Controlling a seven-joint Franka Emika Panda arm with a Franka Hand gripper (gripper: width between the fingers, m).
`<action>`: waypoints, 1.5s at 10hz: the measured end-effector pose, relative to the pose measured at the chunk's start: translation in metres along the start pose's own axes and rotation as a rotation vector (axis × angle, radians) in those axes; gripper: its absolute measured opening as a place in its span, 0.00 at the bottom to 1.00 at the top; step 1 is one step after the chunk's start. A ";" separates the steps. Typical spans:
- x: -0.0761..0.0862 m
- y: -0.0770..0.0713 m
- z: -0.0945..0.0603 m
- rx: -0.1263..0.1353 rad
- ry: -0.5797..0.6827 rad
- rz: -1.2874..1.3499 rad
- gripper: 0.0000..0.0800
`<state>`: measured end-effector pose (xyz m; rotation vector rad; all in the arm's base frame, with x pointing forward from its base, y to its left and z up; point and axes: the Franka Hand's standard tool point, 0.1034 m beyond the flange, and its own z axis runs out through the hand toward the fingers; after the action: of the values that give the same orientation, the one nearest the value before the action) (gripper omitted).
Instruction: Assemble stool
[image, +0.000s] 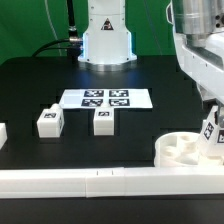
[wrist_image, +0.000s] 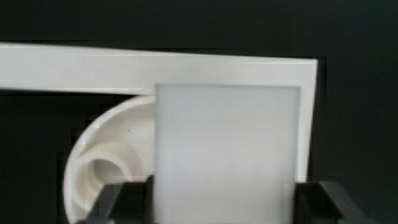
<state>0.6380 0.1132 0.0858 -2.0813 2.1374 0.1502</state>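
Your gripper (wrist_image: 228, 198) is closed on a white leg (wrist_image: 228, 140). In the wrist view you see the block pinched between the two dark fingers (wrist_image: 118, 202), one on each side. In the exterior view that leg is at the exterior view's right, at the round seat disc (image: 180, 150); you cannot tell whether the two touch. The seat disc lies on the black worktop (image: 30, 90), just beside the long white rail (image: 90, 180). A second leg (image: 48, 121) and a third leg (image: 103, 121) stand near each other, well apart from the seat disc toward the exterior view's left. The marker board (image: 105, 98) lies just beyond them.
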 end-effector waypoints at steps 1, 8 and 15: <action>-0.002 0.001 0.000 -0.001 -0.007 0.044 0.48; -0.011 0.000 -0.011 0.002 -0.017 -0.286 0.81; -0.023 0.000 -0.014 -0.005 -0.023 -1.038 0.81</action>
<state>0.6385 0.1334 0.1039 -2.8315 0.8103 0.0428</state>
